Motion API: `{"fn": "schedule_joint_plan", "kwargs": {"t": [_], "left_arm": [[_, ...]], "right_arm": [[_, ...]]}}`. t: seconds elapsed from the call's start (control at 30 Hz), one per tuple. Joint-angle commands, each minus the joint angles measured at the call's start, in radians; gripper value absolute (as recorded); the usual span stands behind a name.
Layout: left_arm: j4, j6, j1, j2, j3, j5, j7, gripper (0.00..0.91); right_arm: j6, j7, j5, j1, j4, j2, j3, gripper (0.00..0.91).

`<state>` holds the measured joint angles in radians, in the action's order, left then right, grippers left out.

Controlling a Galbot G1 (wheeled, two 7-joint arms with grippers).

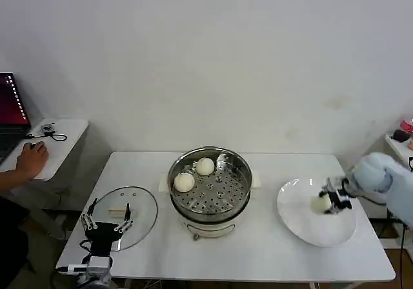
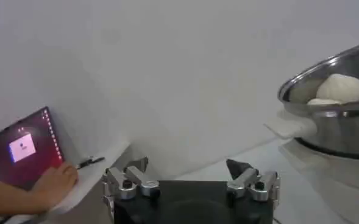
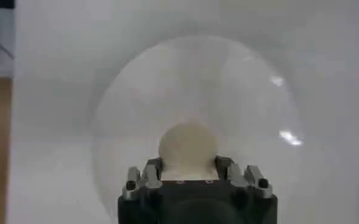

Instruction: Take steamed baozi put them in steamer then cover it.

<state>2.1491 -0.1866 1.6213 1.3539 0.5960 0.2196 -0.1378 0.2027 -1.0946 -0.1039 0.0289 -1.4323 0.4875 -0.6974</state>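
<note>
The steamed baozi is lifted above the white plate, between the fingers of my right pincer, which have closed on it; a secure grasp is not confirmed. Risks: excess force dents it, too little drops it short of the steamer, which already contains two. My left pincer hovers spread above the cover.

3 baozi: 2 in steamer at 11 o'clock & 9, 1 above plate. 1 steamer, 1 plate, 1 cover, 1 laptop.
</note>
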Motion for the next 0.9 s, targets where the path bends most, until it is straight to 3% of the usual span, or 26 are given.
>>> {"fn": "schedule_joint_plan", "kwargs": {"t": [0.03, 0.23, 0.5, 0.63, 0.9], "left_arm": [[0.009, -0.002, -0.002, -0.007, 0.008, -0.008, 0.001, 0.907], [0.016, -0.008, -0.008, -0.008, 0.013, -0.007, 0.001, 0.907], [0.021, -0.009, -0.007, 0.004, 0.02, -0.001, 0.001, 0.907], [0.029, -0.009, -0.003, 0.005, 0.028, 0.001, 0.001, 0.907], [0.051, -0.009, 0.013, 0.02, 0.041, 0.009, -0.001, 0.907]], "right_arm": [[0.004, -0.019, 0.074, 0.365, -0.001, 0.135, -0.159, 0.595], [0.024, -0.024, 0.144, 0.505, -0.012, 0.329, -0.236, 0.595], [-0.016, -0.047, 0.163, 0.501, -0.044, 0.517, -0.332, 0.605], [-0.034, -0.044, 0.156, 0.473, -0.056, 0.575, -0.377, 0.605], [-0.109, -0.054, 0.057, 0.421, -0.063, 0.644, -0.463, 0.605]]}}
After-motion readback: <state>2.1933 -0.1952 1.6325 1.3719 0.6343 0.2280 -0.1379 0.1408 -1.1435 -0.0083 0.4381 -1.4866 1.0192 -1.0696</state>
